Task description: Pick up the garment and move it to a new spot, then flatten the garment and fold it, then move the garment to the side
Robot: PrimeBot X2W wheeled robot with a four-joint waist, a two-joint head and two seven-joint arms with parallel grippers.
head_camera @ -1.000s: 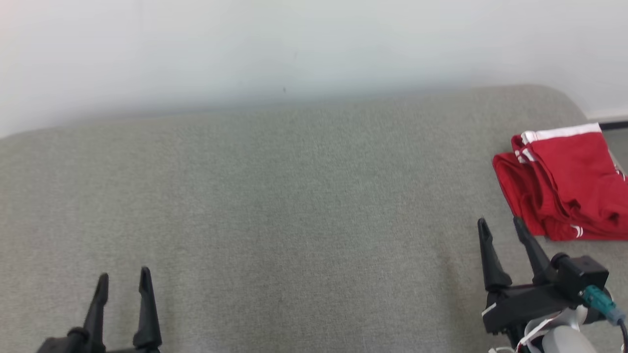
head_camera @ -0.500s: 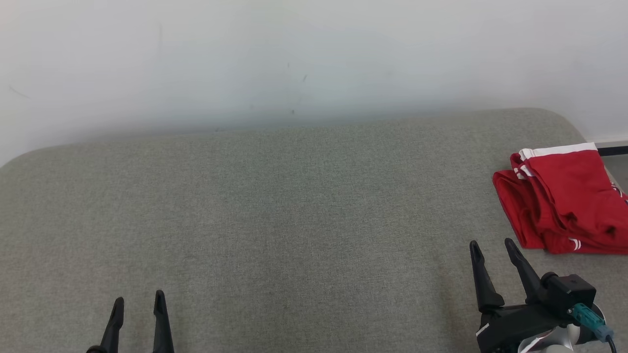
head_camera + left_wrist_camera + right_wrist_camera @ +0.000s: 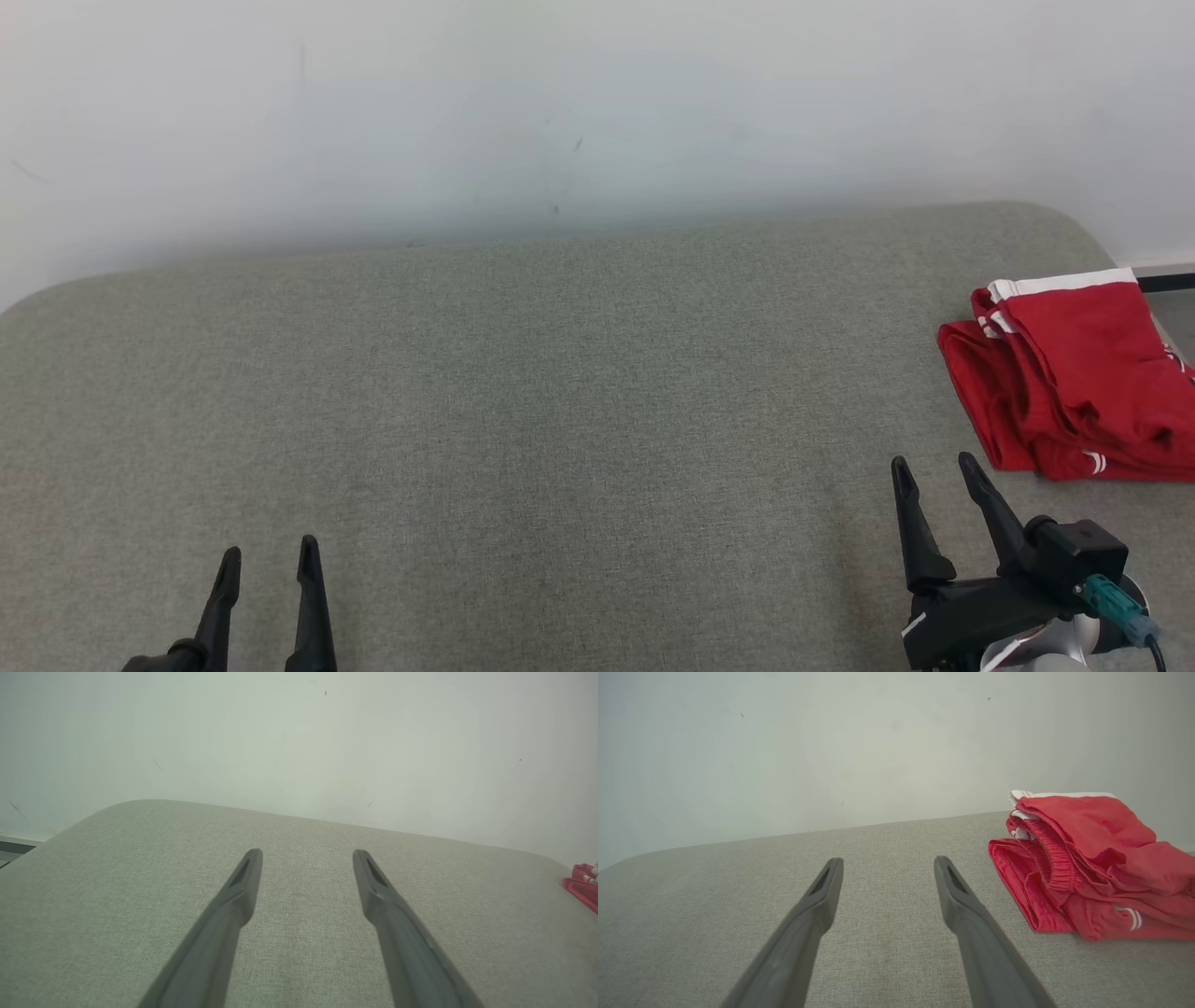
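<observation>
Right gripper (image 3: 932, 457) spread, empty | garment (image 3: 1074, 373) near, ahead-right, apart

Your layout: garment (image 3: 1074, 373) lies on padded surface (image 3: 560, 420), far right, near its right edge and rear corner. Wall (image 3: 560, 93) stands behind surface along whole back edge. Right gripper (image 3: 932, 458) hangs at your near right, over surface; garment just ahead and to right of it, apart from fingertips. Left gripper (image 3: 269, 546) at near left, over surface, well apart from garment; ahead of it you get surface, then wall. Both grippers point toward wall.
</observation>
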